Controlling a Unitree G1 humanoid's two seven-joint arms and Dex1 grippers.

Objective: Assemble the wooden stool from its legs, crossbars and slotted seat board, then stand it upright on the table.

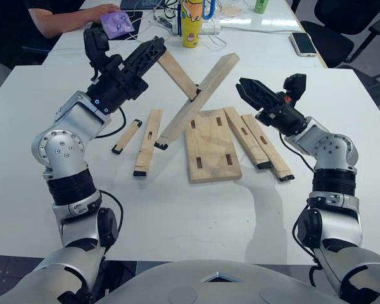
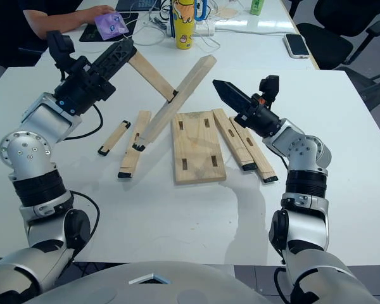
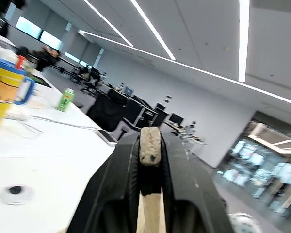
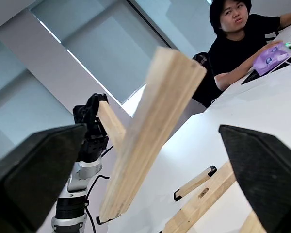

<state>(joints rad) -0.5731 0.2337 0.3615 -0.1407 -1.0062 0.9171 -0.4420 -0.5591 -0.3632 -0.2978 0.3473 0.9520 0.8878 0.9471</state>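
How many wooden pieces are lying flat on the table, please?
5: a short bar far left, a slotted leg beside it, the seat board in the middle, then an inner leg and an outer leg on its right. None seems hidden.

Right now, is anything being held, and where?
The left end effector grips the crossbar by its free end; the right end effector is open, empty.

1. The left arm (image 1: 63,149) has rounded silver shells, black bands at its joints and a ring of small screws on one round cap.
2. The right arm (image 1: 332,152) has the same silver and black build.
3. Black cables (image 1: 121,123) loop beside both forearms.
4. The left claw (image 1: 153,49) and right claw (image 1: 248,88) are matte black with tapered fingers, with an orange accent near the right wrist.
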